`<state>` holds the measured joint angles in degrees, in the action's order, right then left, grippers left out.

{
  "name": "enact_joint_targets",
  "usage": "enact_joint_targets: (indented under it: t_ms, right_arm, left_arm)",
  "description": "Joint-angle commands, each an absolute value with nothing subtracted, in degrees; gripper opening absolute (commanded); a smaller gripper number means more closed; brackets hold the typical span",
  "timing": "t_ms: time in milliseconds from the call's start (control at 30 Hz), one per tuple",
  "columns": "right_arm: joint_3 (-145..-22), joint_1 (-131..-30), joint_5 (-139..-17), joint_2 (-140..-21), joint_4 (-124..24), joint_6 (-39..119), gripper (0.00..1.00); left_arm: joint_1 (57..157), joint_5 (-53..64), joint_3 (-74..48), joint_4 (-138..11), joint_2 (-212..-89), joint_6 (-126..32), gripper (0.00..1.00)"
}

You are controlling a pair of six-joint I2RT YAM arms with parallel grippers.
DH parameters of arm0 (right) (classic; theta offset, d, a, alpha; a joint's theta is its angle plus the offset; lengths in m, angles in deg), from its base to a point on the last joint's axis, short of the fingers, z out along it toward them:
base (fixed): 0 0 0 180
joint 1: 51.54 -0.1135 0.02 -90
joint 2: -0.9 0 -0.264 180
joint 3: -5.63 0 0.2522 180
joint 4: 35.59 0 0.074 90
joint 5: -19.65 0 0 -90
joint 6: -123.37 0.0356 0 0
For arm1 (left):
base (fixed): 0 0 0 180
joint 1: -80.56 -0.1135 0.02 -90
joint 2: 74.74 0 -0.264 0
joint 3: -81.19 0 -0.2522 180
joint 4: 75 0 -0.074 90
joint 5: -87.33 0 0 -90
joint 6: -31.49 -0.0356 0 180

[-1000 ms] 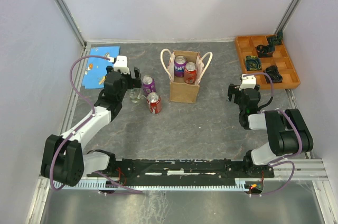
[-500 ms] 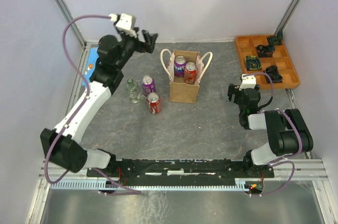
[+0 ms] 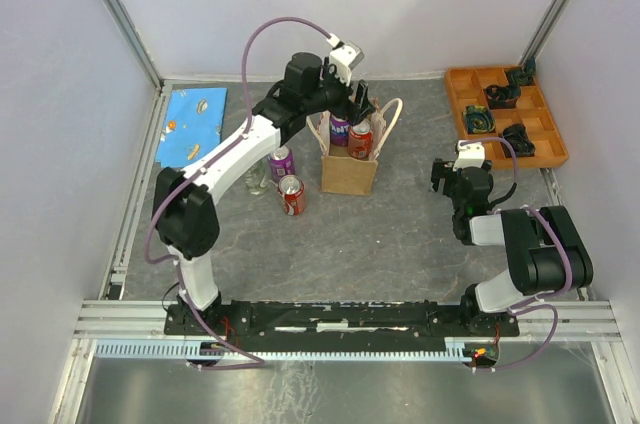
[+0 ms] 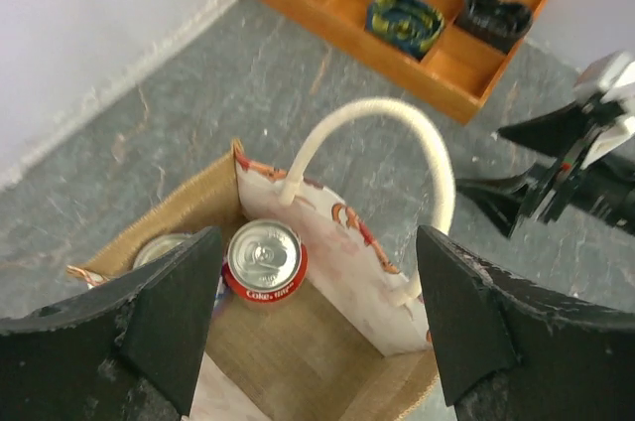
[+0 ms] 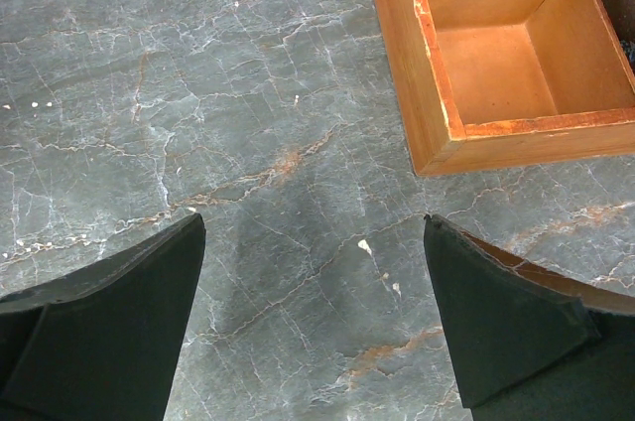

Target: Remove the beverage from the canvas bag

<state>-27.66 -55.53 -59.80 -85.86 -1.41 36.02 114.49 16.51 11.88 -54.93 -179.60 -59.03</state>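
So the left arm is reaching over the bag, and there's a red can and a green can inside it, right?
Not quite. The left gripper is over the canvas bag and a red can sits inside, but the other can is purple, not green. The top external view shows it.

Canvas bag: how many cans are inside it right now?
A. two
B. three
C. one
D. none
A: the top view shows a purple can and a red can standing side by side inside the canvas bag, and the left wrist view shows the red can's top with a second silver top next to it.
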Motion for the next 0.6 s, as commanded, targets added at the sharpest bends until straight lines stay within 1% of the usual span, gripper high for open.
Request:
enact_joint_targets:
  t_ms: [0,67,133,333,567]
  right_arm:
    - [-29.31,-55.31,-60.07,-85.87,-0.04,35.26,0.99]
    - [-29.31,-55.32,-60.13,-85.87,0.0,35.3,0.99]
    - [-29.31,-55.32,-60.07,-85.91,-0.03,35.32,0.99]
    - [-29.31,-55.27,-60.08,-85.93,0.02,35.26,0.99]
    - [-29.29,-55.31,-60.1,-85.89,-0.02,35.29,0.99]
  left_arm:
    - [114.25,19.64,14.3,-52.84,-182.71,-60.12,0.84]
    - [114.23,19.21,14.29,-52.66,-184.3,-60.02,0.85]
    - [114.33,17.98,15.08,-51.61,-185.96,-59.78,0.84]
    - [114.72,12.85,20.64,-46.0,-191.64,-58.06,0.84]
    - [115.09,10.82,21.75,-45.07,-194.98,-57.45,0.85]
